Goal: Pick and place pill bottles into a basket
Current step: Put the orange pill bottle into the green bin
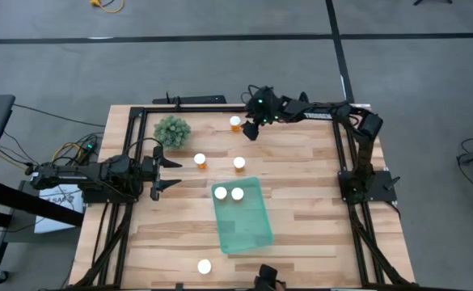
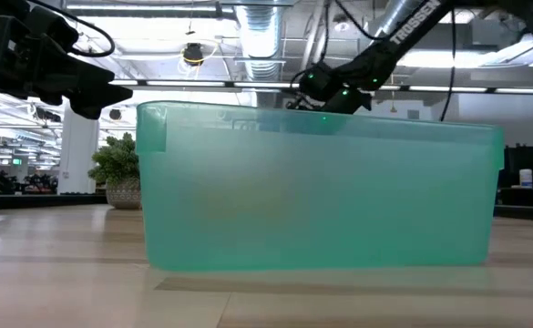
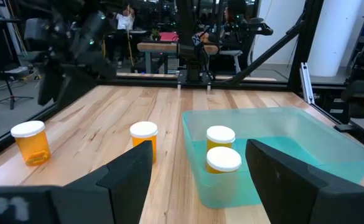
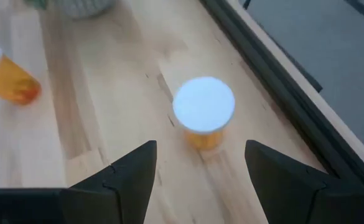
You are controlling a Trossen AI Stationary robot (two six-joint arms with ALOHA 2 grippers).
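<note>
The teal basket (image 1: 242, 217) lies near the table's middle and holds two white-capped orange pill bottles (image 1: 220, 193) (image 1: 237, 193), also seen in the left wrist view (image 3: 220, 138) (image 3: 223, 162). Other bottles stand upright on the wood: one at the far edge (image 1: 235, 123), two left of centre (image 1: 200, 160) (image 1: 239, 162), one near the front edge (image 1: 204, 265). My right gripper (image 1: 250, 132) is open above the table, just right of the far bottle (image 4: 203, 109), touching nothing. My left gripper (image 1: 171, 173) is open and empty at the table's left, facing the basket (image 3: 294, 149).
A small bushy green plant (image 1: 172, 129) stands at the far left of the table. A black frame rail (image 1: 220, 108) runs along the far edge, close behind the far bottle. In the low view the basket's wall (image 2: 321, 191) hides most of the table.
</note>
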